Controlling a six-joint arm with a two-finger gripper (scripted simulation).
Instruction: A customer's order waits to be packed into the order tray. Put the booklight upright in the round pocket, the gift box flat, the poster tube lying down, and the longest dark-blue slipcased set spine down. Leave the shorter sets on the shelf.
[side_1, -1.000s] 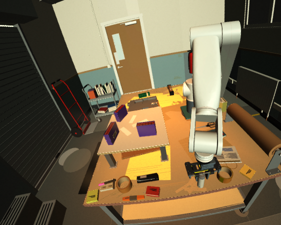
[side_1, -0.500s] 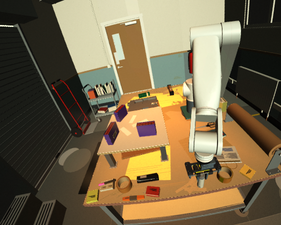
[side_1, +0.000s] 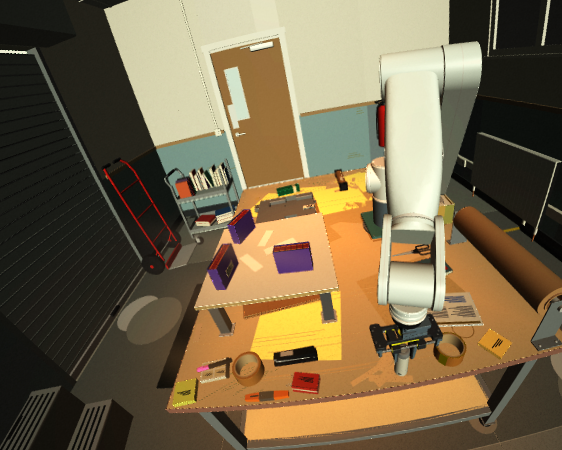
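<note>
The poster tube (side_1: 401,361), a short pale cylinder, stands between my fingers near the table's front edge, and my gripper (side_1: 403,356) is closed on it, pointing straight down. Three dark-blue slipcased sets rest on the raised shelf: one (side_1: 293,257) near its middle, one (side_1: 223,266) at its left front edge and one (side_1: 241,226) at its left rear. The order tray (side_1: 286,206) lies behind the shelf toward the door. A small dark object (side_1: 342,180) stands at the table's far edge. The tube's upper end is partly hidden by my fingers.
A book trolley (side_1: 205,197) stands off the table's far left corner. Two tape rolls (side_1: 248,368) (side_1: 449,349), a black case (side_1: 295,356), a red booklet (side_1: 305,382), yellow pads (side_1: 495,343) (side_1: 185,392) and a marker (side_1: 267,396) lie along the front. A large brown paper roll (side_1: 505,257) runs along the right edge.
</note>
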